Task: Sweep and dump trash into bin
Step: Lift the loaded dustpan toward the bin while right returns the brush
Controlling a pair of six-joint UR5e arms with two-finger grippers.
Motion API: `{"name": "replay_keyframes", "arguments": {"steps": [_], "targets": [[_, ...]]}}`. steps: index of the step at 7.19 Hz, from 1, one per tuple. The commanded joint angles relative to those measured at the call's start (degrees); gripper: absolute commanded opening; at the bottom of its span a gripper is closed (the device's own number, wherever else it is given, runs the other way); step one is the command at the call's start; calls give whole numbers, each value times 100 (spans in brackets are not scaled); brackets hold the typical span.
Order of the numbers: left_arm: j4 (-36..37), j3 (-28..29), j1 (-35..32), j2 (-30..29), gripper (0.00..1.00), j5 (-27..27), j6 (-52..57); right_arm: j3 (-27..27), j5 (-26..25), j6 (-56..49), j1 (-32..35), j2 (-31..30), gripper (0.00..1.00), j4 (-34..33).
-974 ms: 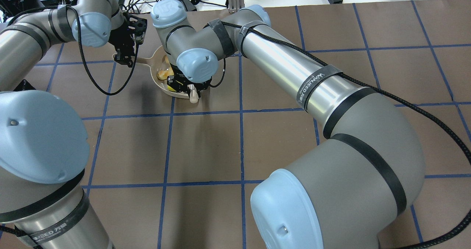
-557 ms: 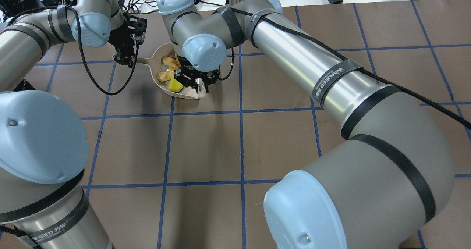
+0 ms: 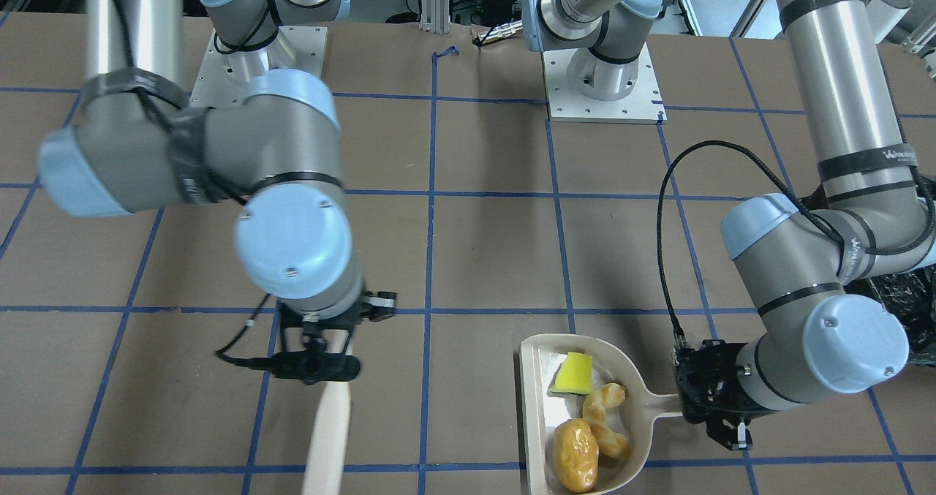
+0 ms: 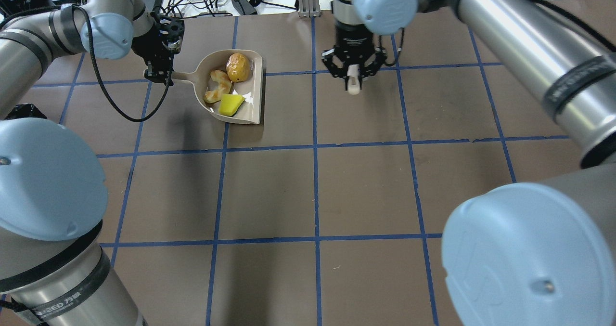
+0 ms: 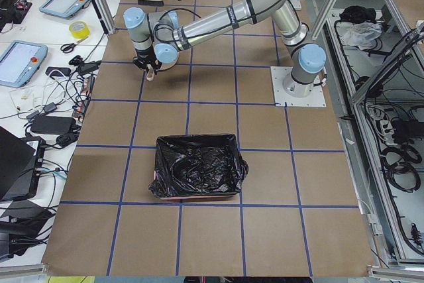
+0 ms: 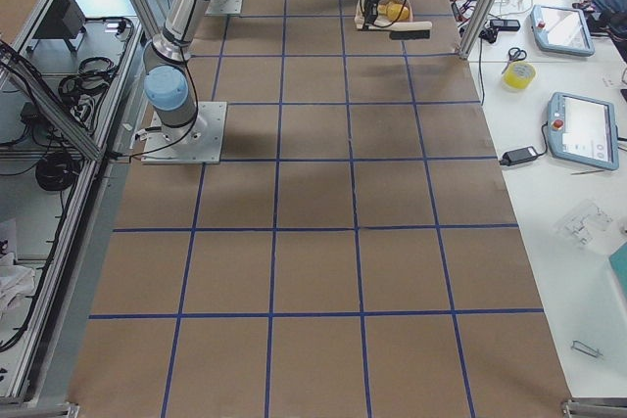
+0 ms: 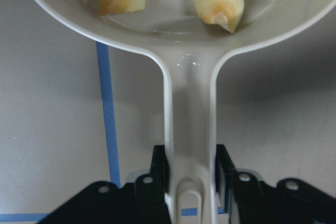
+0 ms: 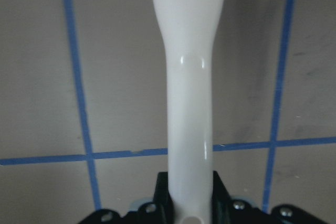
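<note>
My left gripper (image 4: 160,73) is shut on the handle of the beige dustpan (image 4: 249,110), which lies on the table. In the pan lie a yellow wedge (image 4: 230,104), a tan croissant (image 4: 217,86) and a golden-brown potato (image 4: 239,67). They also show in the front view: the wedge (image 3: 574,373), the croissant (image 3: 603,414), the potato (image 3: 575,464), the pan (image 3: 534,378) and the left gripper (image 3: 720,411). My right gripper (image 4: 353,78) is shut on a cream brush handle (image 3: 329,422), one grid square right of the pan. The pink-sided bin (image 5: 199,167) with its black bag stands far off toward my left.
The table is brown with a blue tape grid. The bin's black bag shows at the front view's right edge (image 3: 907,297). Cables, tablets and tape rolls lie on the white bench (image 5: 40,64) beyond the table's far edge.
My right arm has lifted the brush out of the dustpan's mouth and swung it right and away, so all three pieces now show. The left gripper has hardly moved.
</note>
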Motion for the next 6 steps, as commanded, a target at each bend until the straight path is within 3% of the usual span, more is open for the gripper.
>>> {"name": "replay_keyframes", "arguments": {"steps": [1,3,4,6], "targets": [[-645,210,361,188,0,-409,210,1080,-40,-1125,-1371,-714,0,-66],[-1428,491,966,460,0,-393,1138,1724,-277,-2284,-2278,-1005,0,-180],[-1727,640,1230,626,0,-219,1874,1944,-643,-2900,-2438,-1015,0,-633],[-2728,1254,2106,760,0,-130,3149,2384,-699,-3429,-2808,-972,0,-1292]]}}
